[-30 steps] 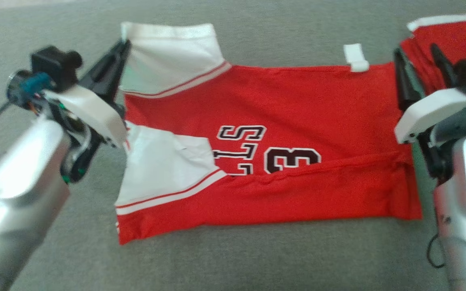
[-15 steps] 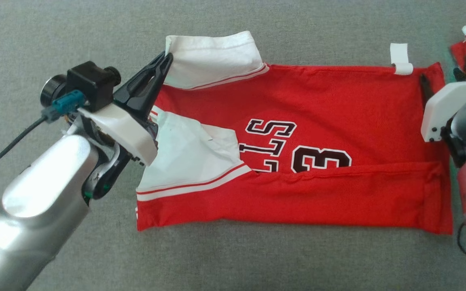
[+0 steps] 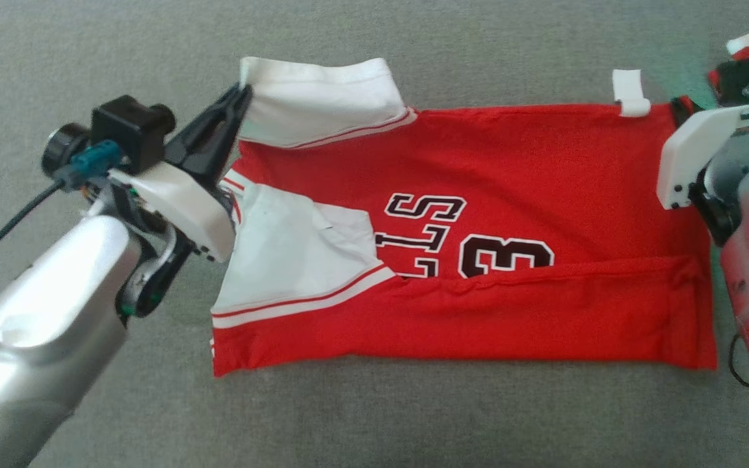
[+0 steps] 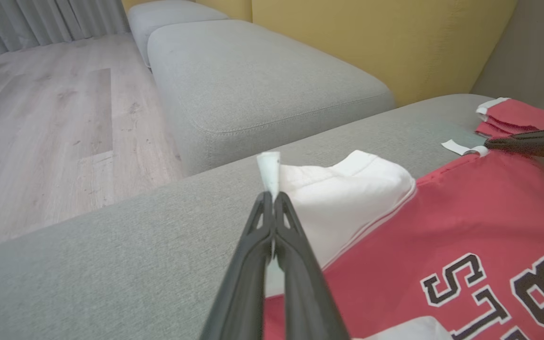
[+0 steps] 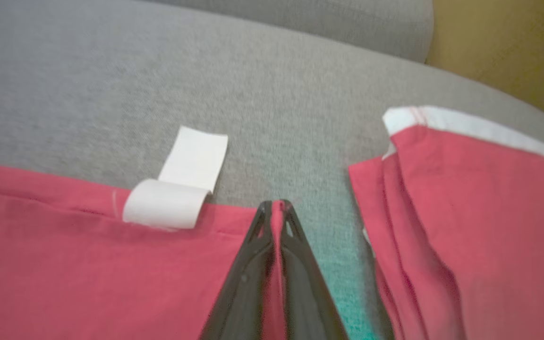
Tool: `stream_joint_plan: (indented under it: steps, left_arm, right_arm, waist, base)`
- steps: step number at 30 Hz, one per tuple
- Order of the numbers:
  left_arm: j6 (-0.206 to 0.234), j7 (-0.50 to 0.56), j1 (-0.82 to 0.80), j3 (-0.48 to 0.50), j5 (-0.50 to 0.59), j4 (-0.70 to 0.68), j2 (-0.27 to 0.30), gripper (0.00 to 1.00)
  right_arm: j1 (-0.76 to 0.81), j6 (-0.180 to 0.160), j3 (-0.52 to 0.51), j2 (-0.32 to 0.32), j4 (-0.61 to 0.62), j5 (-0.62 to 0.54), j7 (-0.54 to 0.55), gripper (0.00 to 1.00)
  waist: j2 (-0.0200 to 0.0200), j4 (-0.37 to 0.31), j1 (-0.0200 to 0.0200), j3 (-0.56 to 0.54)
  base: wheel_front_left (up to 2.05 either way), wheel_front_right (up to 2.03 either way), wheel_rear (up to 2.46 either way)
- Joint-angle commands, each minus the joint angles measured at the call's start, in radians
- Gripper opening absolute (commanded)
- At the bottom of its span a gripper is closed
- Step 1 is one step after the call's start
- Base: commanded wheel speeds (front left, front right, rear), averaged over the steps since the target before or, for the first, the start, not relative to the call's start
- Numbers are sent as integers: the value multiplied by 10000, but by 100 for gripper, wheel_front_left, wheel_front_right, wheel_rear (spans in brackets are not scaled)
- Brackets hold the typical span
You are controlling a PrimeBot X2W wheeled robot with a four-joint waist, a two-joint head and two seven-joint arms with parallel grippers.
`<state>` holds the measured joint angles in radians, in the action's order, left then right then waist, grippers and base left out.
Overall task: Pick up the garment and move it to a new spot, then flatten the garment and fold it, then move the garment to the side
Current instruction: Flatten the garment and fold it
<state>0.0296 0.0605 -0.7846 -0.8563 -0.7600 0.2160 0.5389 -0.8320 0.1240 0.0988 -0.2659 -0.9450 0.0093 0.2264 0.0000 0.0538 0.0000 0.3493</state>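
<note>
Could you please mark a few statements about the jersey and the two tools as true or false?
1. The left tool is shut on the white sleeve of the jersey. True.
2. The right tool hangs open above the jersey. False: it is shut on the jersey's red corner.
3. A white tag sticks out from the jersey's edge beside the right tool. True.
4. The jersey lies on a wooden table. False: it lies on a grey cushion.
5. No other clothing is near. False: another red garment lies beside the right tool.
</note>
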Motion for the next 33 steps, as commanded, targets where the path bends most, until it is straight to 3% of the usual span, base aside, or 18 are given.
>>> stream_joint_plan:
  steps: [1,7,14,25,33]
  left_arm:
    - [127,-46,-503,622,-20,-49,503,0]
    - [125,-121,-1164,869,55,698,559,0]
    - [186,-967,-2357,1044,533,2401,-6,0]
    - [-456,-2242,-4663,947,1132,5816,-1045,0]
    - [-1086,-2830,-4351,905,763,6860,-1764,0]
  right_arm:
    - [-465,67,406,33,330,394,-296,0]
    - [-1259,67,1142,76,881,1817,-936,0]
    - [-1799,67,1969,152,1134,3125,-1168,0]
    - [-3510,67,1560,566,-74,3549,-2942,0]
    - [-3090,67,2254,292,-676,3990,-3471,0]
  waist:
    - [0,-174,0,-127]
    - [0,-473,0,-147]
    - [0,-700,0,-166]
    - [0,-826,0,133]
    - [0,-436,0,-196]
  base:
    - [0,0,0]
    - [0,0,0]
    - [0,0,0]
    - [0,0,0]
    - [0,0,0]
